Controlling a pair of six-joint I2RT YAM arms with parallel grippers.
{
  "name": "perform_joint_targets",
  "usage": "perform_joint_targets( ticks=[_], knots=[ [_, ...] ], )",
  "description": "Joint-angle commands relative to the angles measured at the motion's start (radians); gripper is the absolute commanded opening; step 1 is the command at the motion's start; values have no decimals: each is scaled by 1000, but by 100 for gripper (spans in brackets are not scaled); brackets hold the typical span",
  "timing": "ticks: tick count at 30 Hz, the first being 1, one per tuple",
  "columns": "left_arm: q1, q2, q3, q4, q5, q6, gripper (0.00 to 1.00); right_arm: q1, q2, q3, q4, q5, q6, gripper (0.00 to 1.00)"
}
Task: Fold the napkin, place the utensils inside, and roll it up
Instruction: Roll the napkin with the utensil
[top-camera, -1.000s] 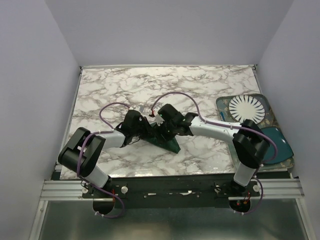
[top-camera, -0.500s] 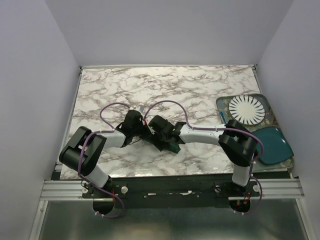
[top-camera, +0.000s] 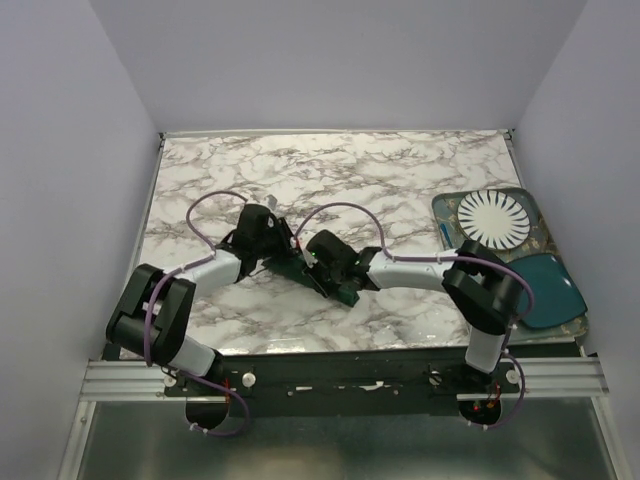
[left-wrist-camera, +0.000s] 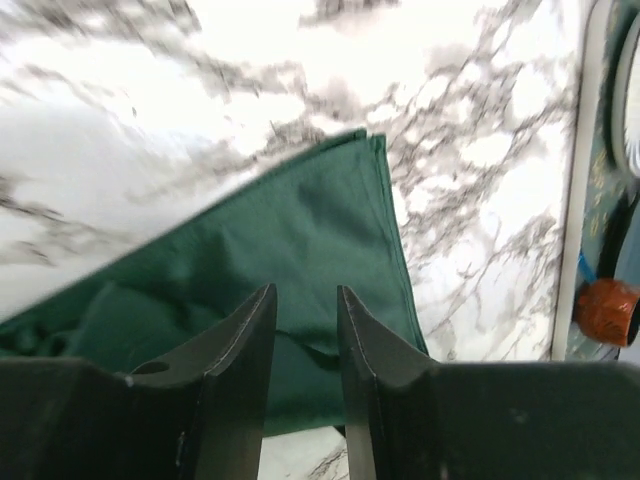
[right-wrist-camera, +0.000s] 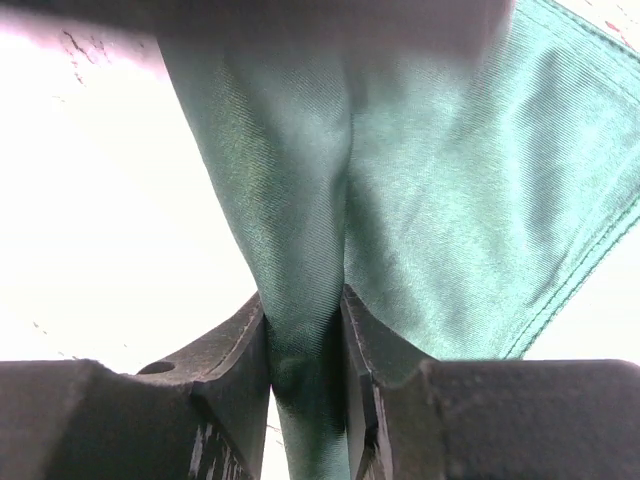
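Note:
The dark green napkin (top-camera: 345, 293) lies bunched on the marble table between my two grippers and is mostly hidden under them in the top view. My right gripper (top-camera: 322, 272) is shut on a fold of the napkin (right-wrist-camera: 480, 200); the pinched cloth fills the gap between its jaws (right-wrist-camera: 305, 295). My left gripper (top-camera: 275, 243) hovers just left of it. Its jaws (left-wrist-camera: 305, 290) stand a narrow gap apart, empty, above the flat napkin (left-wrist-camera: 300, 230). The fork is hidden or out of view.
A patterned tray (top-camera: 440, 205) at the right holds a white ribbed plate (top-camera: 495, 217) and a thin blue stick (top-camera: 443, 232). A teal oval dish (top-camera: 548, 290) sits at its near end. The tray's edge (left-wrist-camera: 590, 150) and an orange object (left-wrist-camera: 605, 310) show in the left wrist view.
My right gripper has moved down and closed on a fold of the napkin. My left gripper has moved back and away from the cloth, its jaws now empty.

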Motion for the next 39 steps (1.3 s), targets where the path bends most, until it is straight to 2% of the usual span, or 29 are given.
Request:
perform_joint_targets(
  ticks=[1, 4, 7, 9, 12, 15, 19, 23, 32, 39],
  knots=[
    [78, -92, 82, -148, -17, 76, 40, -84, 4, -70, 1, -239, 9, 36],
    [106, -127, 86, -162, -3, 86, 40, -155, 18, -76, 27, -364, 23, 36],
    [105, -155, 76, -160, 33, 74, 40, -239, 33, -83, 51, -554, 52, 36],
    [95, -166, 51, -134, 81, 51, 40, -301, 90, -54, 48, -733, 65, 37],
    [33, -150, 37, -86, 83, 20, 39, -368, 189, -11, 47, -969, 91, 38],
    [-23, -98, 33, -31, 83, -14, 38, -394, 223, 9, 44, -1043, 98, 41],
    [-38, -31, 28, 42, 83, -32, 36, -413, 257, 27, 21, -1054, 112, 45],
    [-40, 23, 34, 55, 80, -19, 34, -414, 253, 36, -10, -988, 106, 49],
    [-44, 81, -3, 105, 58, -20, 33, -413, 179, 58, -134, -777, 62, 45],
    [-49, 129, -32, 147, 50, -29, 31, -385, 34, 111, -300, -596, 28, 57]
  ],
)
